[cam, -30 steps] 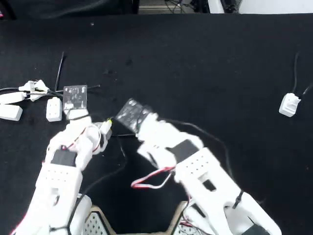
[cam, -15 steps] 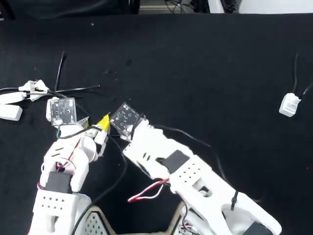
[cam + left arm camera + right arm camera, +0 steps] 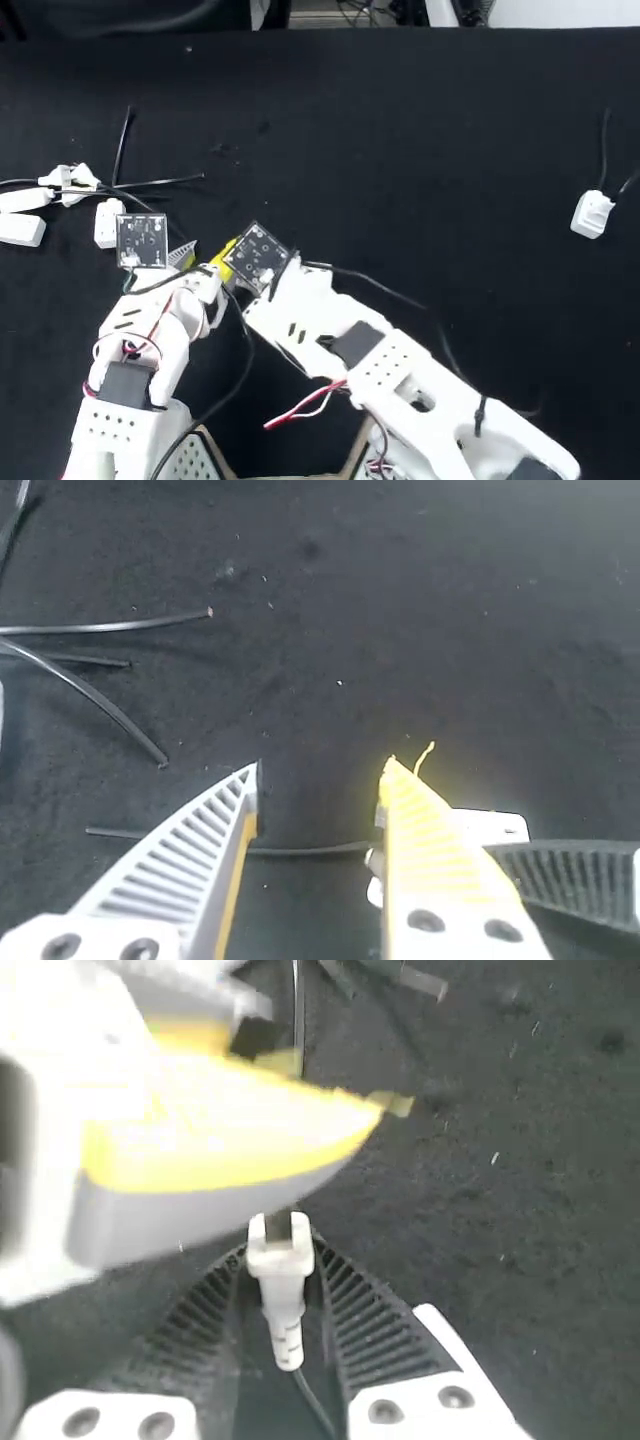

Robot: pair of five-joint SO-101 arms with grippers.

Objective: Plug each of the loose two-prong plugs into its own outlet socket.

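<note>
Plug work at close quarters: the right hand is clamped on a small white two-prong plug. Its black ribbed fingers pinch the moulded body so the prongs face forward and the thin black lead trails back under the wrist, a hold that seems meant to leave the metal end free for a socket. Directly ahead of the prongs sits the left hand, its grey and yellow-faced fingers spread moderately apart and gripping nothing. A thin black cable lies across the gap on the black cloth tabletop; whether the plug touches the yellow finger cannot be told. That open stance looks like readiness to take or steady the plug. The two hands meet near the front left of the tabletop, close to a cluster of white plastic blocks, apparently the outlet sockets. Another white piece on a black lead lies well apart at the far right edge.
</note>
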